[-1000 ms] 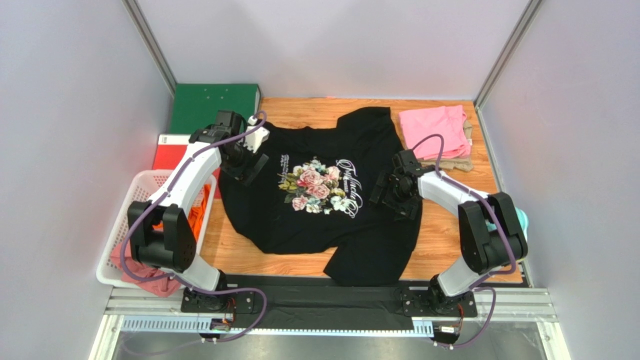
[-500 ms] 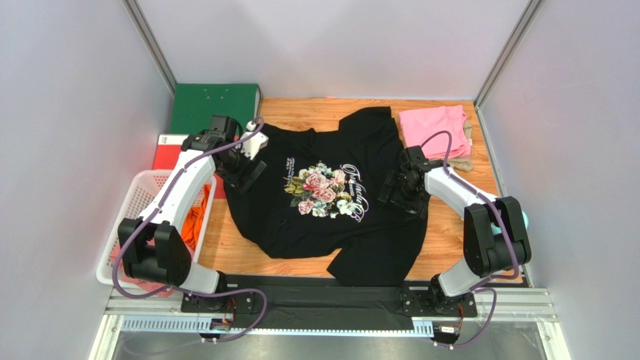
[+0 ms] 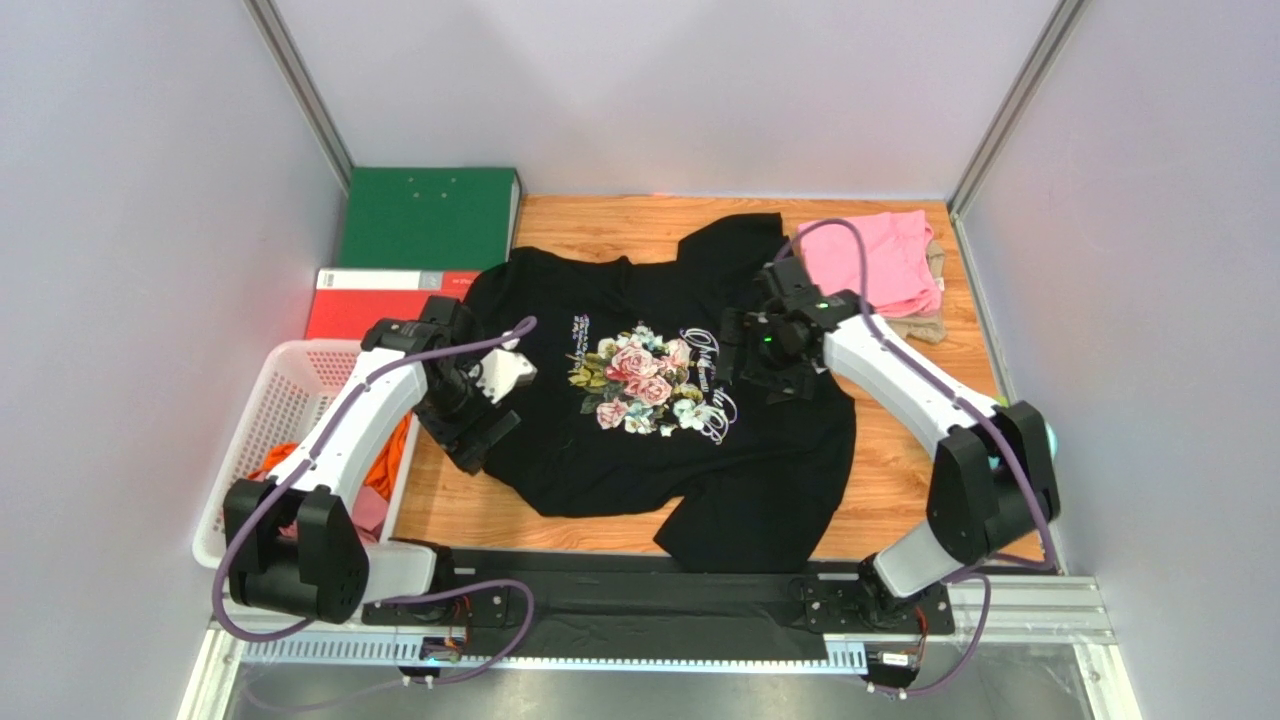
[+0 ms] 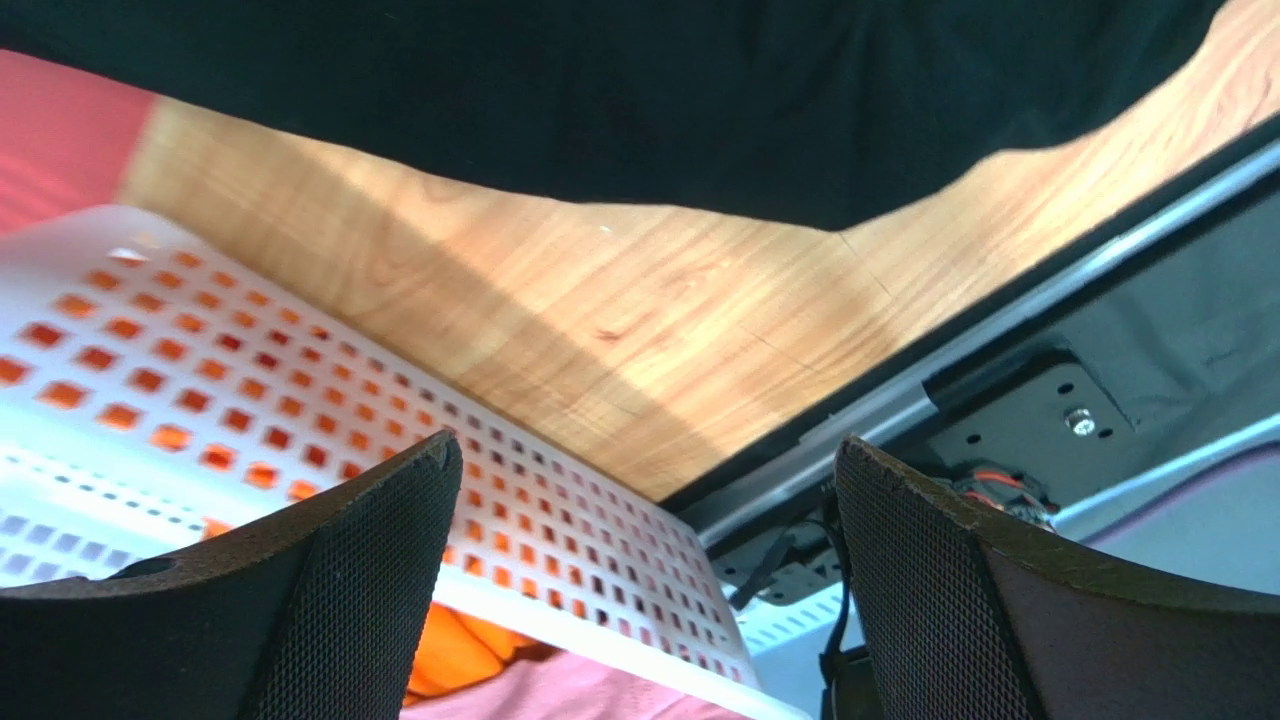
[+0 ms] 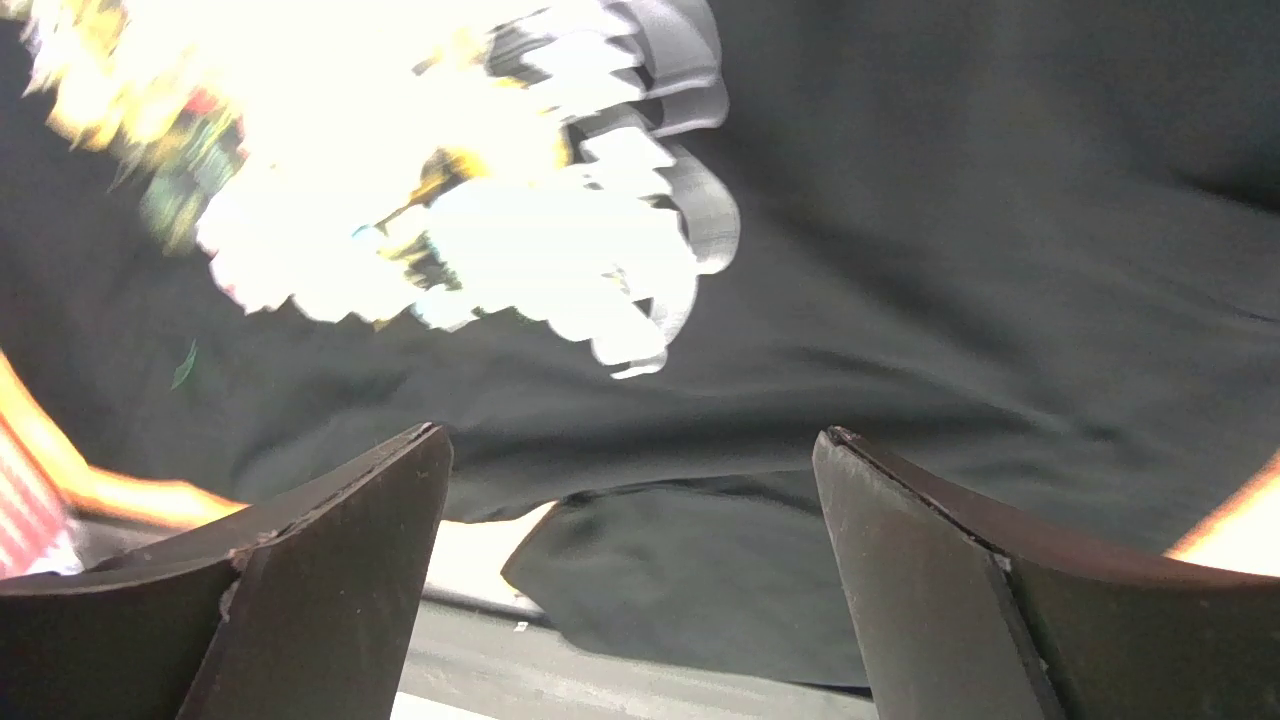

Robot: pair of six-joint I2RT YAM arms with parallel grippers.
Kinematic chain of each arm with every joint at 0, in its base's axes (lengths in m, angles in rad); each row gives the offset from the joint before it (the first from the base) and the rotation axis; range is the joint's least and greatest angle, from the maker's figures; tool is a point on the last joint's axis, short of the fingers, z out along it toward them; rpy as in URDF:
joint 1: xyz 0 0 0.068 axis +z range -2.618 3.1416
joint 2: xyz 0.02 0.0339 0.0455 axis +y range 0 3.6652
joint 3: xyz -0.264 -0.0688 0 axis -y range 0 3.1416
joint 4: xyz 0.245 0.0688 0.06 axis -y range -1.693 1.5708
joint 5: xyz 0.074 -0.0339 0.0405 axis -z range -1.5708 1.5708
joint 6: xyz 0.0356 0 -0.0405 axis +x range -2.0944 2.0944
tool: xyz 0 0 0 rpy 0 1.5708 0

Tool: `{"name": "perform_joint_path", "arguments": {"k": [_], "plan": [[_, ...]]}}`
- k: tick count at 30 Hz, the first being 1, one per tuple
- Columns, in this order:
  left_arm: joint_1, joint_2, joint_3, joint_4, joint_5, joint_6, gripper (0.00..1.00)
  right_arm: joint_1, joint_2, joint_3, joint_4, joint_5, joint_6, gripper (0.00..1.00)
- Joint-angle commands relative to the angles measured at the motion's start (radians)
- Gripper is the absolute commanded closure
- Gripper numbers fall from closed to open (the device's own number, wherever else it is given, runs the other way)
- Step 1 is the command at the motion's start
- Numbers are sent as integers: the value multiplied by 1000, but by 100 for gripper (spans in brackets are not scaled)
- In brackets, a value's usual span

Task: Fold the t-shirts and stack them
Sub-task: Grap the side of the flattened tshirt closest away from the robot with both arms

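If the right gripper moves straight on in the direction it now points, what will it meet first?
Probably the black t-shirt: its cloth fills the space ahead of the right gripper, whose jaws stand open. How far away the cloth lies is unclear.

Matt soft cloth: black t-shirt (image 3: 781,450). Smooth grained wood: table (image 3: 601,225). Perforated white plastic: basket (image 3: 286,375).

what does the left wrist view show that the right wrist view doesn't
Only the left wrist view shows the white basket with orange cloth inside. Only the right wrist view shows the rose print with white script. Both show the black t-shirt and open jaws with nothing between them.
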Motion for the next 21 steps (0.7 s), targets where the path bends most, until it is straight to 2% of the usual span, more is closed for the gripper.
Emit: {"name": "perform_joint_path", "arguments": {"k": [1,5,8,16,21], "plan": [[-43,-11,-24,6,13,3,2,164,136,126,7,-21,-33,0],[-129,-38,-94,170,-11,-45,2,195,253,223,14,-21,-33,0],[-170,11,-114,254,-25,-75,2,192,328,264,18,-32,-31,0],[-222,271,-21,247,-54,-111,2,192,448,349,27,-55,-28,0],[-222,348,-19,261,-34,-103,4,181,483,353,34,-58,-36,0]]}}
